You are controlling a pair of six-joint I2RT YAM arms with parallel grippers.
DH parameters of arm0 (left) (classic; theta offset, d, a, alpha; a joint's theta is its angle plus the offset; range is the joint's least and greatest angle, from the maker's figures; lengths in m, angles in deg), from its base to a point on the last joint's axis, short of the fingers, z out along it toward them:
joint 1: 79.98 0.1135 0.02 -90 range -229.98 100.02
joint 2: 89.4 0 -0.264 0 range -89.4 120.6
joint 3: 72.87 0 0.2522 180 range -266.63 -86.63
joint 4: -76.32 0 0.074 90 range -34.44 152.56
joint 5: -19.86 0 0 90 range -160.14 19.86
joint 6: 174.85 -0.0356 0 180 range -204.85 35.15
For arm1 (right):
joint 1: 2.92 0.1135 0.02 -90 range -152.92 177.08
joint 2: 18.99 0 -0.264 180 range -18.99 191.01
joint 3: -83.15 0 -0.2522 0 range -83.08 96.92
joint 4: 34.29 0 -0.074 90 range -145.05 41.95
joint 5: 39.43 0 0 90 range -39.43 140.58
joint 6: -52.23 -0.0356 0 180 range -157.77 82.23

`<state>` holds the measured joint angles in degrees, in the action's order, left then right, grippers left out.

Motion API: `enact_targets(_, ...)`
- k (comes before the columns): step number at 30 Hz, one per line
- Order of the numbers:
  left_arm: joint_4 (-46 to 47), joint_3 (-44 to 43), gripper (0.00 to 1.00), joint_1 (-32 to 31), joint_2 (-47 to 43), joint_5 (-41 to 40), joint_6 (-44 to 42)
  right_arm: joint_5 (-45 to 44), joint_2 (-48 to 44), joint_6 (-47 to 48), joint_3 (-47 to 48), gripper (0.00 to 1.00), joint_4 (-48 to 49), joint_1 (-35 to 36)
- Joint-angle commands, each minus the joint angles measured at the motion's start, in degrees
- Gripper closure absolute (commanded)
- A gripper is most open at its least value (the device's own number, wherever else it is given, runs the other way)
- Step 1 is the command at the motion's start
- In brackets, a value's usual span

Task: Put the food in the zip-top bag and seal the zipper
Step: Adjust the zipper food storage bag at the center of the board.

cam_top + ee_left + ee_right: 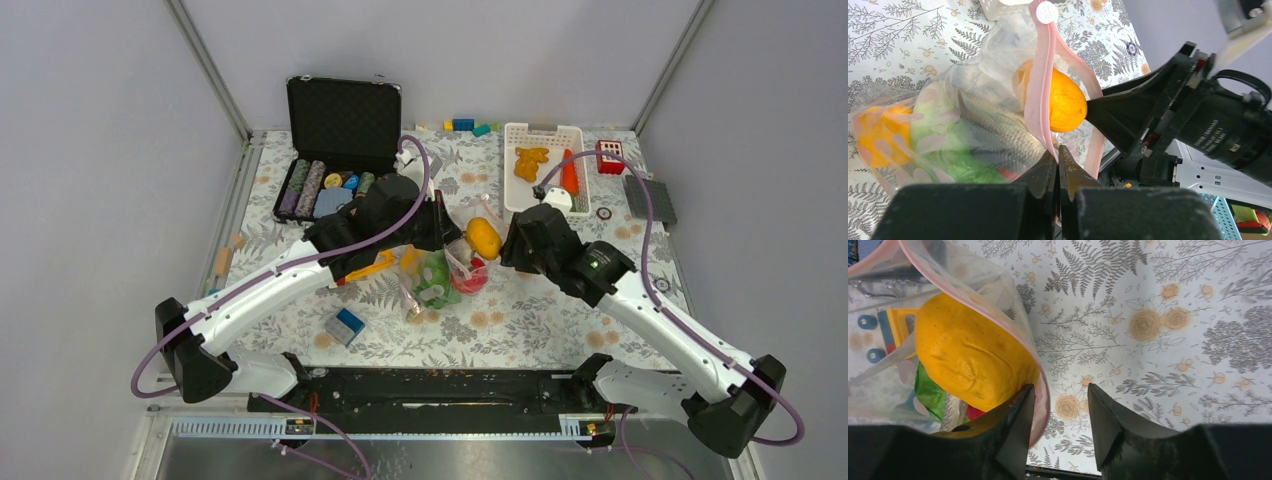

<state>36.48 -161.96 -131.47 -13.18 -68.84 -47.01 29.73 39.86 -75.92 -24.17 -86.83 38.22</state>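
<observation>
A clear zip-top bag with a pink zipper rim lies mid-table, holding green, red and orange food. My left gripper is shut on the pink rim and holds the mouth up; the white slider sits at the far end. A yellow-orange fruit rests in the bag's mouth, half inside. My right gripper is open beside the fruit. Its left finger lies against the fruit, and the bag's rim curves just inside the gap.
An open black case with chips stands at the back left. A white basket with orange food pieces is at the back right, beside a red block and a grey plate. A blue block lies near the front.
</observation>
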Motion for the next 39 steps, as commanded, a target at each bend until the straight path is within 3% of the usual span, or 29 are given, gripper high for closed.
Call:
enact_targets(1,4.7,0.2,1.0,0.3,-1.8,0.8,0.4,3.9,2.4,-2.3,-1.2,0.55,6.3,0.4)
enact_targets(2,4.7,0.2,1.0,0.3,-1.7,0.8,0.4,4.7,2.6,-2.6,-1.5,0.61,7.2,0.4)
enact_targets(6,4.6,0.2,1.0,0.3,-1.7,-0.6,0.0,6.7,2.3,-2.3,-0.4,1.0,9.1,0.4)
enact_targets(18,-7.8,-10.1,1.0,0.3,-0.3,-17.3,-7.4,6.6,1.3,9.0,21.1,1.0,-3.6,0.4)
enact_targets(23,-8.8,-10.5,0.97,0.5,-0.3,-22.7,-9.1,10.4,2.7,11.6,23.9,1.0,-3.5,0.4)
enact_targets(26,-8.6,-9.6,0.98,0.9,1.3,-22.6,-8.6,17.4,5.4,13.3,23.7,1.0,-2.6,0.4)
enact_targets(34,-6.7,-8.5,1.0,1.4,3.6,-12.3,-8.4,27.1,12.5,13.7,22.8,1.0,1.9,0.4)
enact_targets(37,-6.6,-8.0,1.0,1.3,2.9,-12.2,-8.7,22.7,12.5,13.7,22.3,1.0,1.3,0.4)
enact_targets(39,-6.6,-7.3,1.0,1.3,1.9,-13.3,-9.0,13.6,11.4,13.5,21.8,1.0,-0.6,0.4)
